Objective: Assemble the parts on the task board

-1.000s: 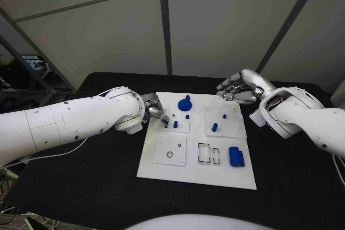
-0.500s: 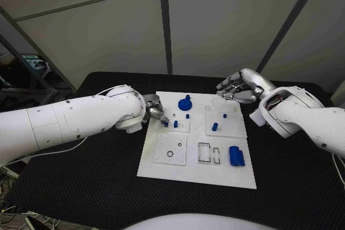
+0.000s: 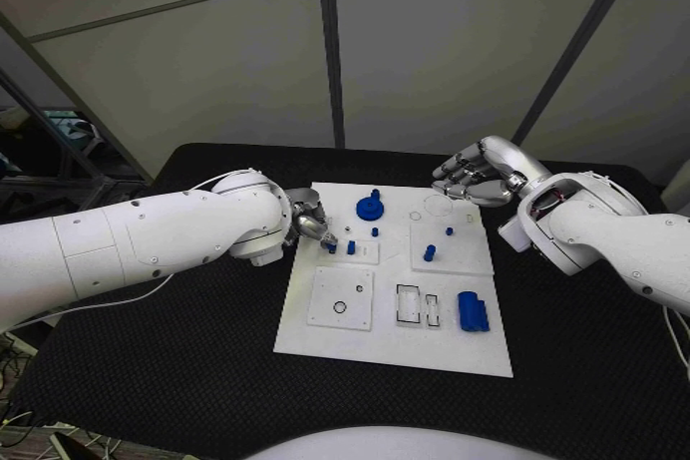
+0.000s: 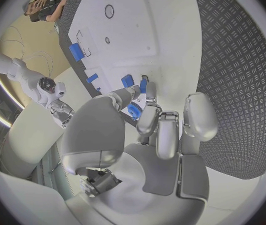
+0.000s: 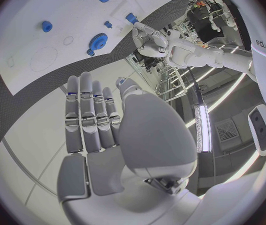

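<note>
Fingers (image 4: pixel 147 92) of the left hand (image 3: pixel 308 224) pinched on a small blue peg (image 3: pixel 329 246) at the left edge of the task board (image 3: pixel 377 330). Right hand (image 3: pixel 481 176) raised over the board's far right corner, fingers (image 5: pixel 90 116) straight and together, holding nothing. Blue gear (image 3: pixel 371 210), small pegs (image 3: pixel 351 247) and a blue cylinder (image 3: pixel 472 313) on the board. No readable writing on the board or the black surface (image 3: pixel 172 350).

left hand (image 3: pixel 312 226) edged slightly toward the frame's right onto the board (image 3: pixel 396 350), fingertips now at a small blue peg (image 3: pixel 332 246)
</note>
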`<state>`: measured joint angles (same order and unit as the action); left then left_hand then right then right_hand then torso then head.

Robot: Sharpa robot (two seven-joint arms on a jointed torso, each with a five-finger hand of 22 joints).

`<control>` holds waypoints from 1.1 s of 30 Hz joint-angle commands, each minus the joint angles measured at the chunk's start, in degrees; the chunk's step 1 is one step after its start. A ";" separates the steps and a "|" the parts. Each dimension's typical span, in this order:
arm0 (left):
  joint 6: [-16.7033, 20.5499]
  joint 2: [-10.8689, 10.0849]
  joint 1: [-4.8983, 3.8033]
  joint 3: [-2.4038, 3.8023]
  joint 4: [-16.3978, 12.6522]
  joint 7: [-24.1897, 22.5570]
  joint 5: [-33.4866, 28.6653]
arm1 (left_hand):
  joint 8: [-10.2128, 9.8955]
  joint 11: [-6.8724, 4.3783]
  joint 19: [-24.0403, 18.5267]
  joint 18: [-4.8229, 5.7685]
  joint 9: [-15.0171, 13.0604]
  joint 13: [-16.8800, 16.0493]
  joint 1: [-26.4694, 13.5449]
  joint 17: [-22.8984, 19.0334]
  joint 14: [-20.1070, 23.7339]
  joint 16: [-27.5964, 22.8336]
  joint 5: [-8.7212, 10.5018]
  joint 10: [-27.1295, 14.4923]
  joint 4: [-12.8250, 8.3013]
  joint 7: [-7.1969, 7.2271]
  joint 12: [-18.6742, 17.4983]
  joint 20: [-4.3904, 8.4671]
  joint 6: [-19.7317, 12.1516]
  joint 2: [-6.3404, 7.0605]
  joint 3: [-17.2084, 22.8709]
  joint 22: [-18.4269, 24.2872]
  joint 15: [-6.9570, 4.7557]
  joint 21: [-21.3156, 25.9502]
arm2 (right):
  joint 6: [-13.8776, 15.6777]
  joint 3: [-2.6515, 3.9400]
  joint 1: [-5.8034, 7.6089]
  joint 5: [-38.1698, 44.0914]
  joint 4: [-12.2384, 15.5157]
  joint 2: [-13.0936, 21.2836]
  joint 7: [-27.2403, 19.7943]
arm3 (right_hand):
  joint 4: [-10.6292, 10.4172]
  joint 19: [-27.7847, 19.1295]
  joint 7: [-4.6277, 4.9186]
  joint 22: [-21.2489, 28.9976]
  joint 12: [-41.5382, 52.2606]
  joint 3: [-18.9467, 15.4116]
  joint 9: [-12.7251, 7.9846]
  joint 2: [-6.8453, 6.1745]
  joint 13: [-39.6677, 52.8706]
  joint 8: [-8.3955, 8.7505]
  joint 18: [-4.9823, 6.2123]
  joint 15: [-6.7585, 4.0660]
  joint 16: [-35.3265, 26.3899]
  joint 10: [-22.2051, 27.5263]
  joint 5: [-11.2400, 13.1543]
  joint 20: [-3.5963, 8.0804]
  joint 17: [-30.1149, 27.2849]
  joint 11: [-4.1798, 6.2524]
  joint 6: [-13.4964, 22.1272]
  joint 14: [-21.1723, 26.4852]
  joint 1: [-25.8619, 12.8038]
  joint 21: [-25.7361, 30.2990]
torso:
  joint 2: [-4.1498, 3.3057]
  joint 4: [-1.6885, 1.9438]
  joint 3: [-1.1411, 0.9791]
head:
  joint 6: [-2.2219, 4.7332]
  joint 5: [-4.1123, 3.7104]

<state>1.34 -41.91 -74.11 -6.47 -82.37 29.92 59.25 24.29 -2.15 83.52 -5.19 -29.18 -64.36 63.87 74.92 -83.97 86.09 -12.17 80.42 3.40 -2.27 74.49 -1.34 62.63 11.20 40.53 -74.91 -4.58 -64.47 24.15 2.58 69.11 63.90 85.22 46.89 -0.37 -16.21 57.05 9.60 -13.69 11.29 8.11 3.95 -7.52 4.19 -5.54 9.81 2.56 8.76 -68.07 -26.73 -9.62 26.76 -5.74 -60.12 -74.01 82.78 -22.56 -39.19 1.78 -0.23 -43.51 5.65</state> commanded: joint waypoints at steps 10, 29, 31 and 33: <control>-1.80 -0.34 0.13 -0.10 -0.53 0.82 0.69 | 0.35 0.00 0.62 0.65 -0.42 -0.60 0.62 7.74 -4.18 0.18 -0.38 0.50 -8.27 0.09 0.37 0.08 0.38 0.15 8.35 -9.11 -0.52 -0.59 | -0.19 0.04 0.10 -0.14 -0.12 -0.17 -0.47 | 0.08 0.22 0.48 0.07 -0.32 0.25 -0.08 -0.62 -0.08 0.27 0.62 0.28 -0.29 0.01 -0.28 -0.24 -0.07 -0.36 0.05 -0.13 0.02 0.31 | 0.02 0.05 0.06 | -0.13 0.06; -3.35 1.06 0.13 -0.09 0.88 0.78 0.69 | 0.42 -0.01 0.61 0.63 -0.49 -0.84 0.62 7.74 -4.18 0.17 -0.53 0.61 -8.31 0.10 0.51 0.09 0.42 0.22 8.39 -9.08 -0.53 -0.50 | -0.34 0.04 0.09 -0.17 -0.17 -0.31 -0.47 | 0.08 0.22 0.48 0.07 -0.32 0.25 -0.08 -0.62 -0.08 0.27 0.62 0.29 -0.29 0.01 -0.28 -0.24 -0.07 -0.36 0.05 -0.13 0.02 0.31 | -0.05 -0.08 -0.04 | -0.22 0.25; -4.10 1.40 0.13 -0.08 1.17 0.83 0.68 | 0.44 0.01 0.60 0.62 -0.51 -0.97 0.56 7.74 -4.18 0.17 -0.55 0.68 -8.27 0.09 0.59 0.09 0.42 0.22 8.36 -9.07 -0.53 -0.48 | -0.35 0.04 0.10 -0.19 -0.16 -0.31 -0.46 | 0.08 0.22 0.48 0.07 -0.32 0.25 -0.08 -0.62 -0.08 0.27 0.62 0.29 -0.29 0.01 -0.28 -0.24 -0.07 -0.36 0.05 -0.13 0.02 0.31 | -0.07 -0.11 -0.05 | -0.34 0.20; -4.52 1.71 0.12 -0.08 1.44 0.86 0.67 | 0.46 0.02 0.59 0.61 -0.54 -0.99 0.48 7.74 -4.18 0.17 -0.56 0.71 -8.22 0.08 0.60 0.09 0.42 0.22 8.32 -9.06 -0.52 -0.42 | -0.37 0.04 0.10 -0.19 -0.15 -0.29 -0.46 | 0.08 0.22 0.48 0.07 -0.32 0.25 -0.08 -0.62 -0.08 0.27 0.62 0.29 -0.29 0.01 -0.28 -0.24 -0.07 -0.36 0.05 -0.13 0.02 0.31 | -0.06 -0.11 -0.05 | -0.46 0.18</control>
<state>-0.63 -40.54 -74.18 -6.40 -80.94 30.39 59.63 25.14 -2.05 83.52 -5.19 -29.87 -65.30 64.11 74.92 -83.99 86.09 -12.55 80.91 3.39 -2.12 74.71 -1.34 62.78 11.45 40.53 -74.91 -4.82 -64.79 24.02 2.58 69.10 63.86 84.98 46.62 -0.39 -16.20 57.05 9.60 -13.71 11.29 8.11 3.95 -7.52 4.20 -5.54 9.81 2.56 8.76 -68.07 -26.73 -9.62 26.78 -5.74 -60.12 -74.01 82.78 -22.56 -39.24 1.71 -0.27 -43.85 5.88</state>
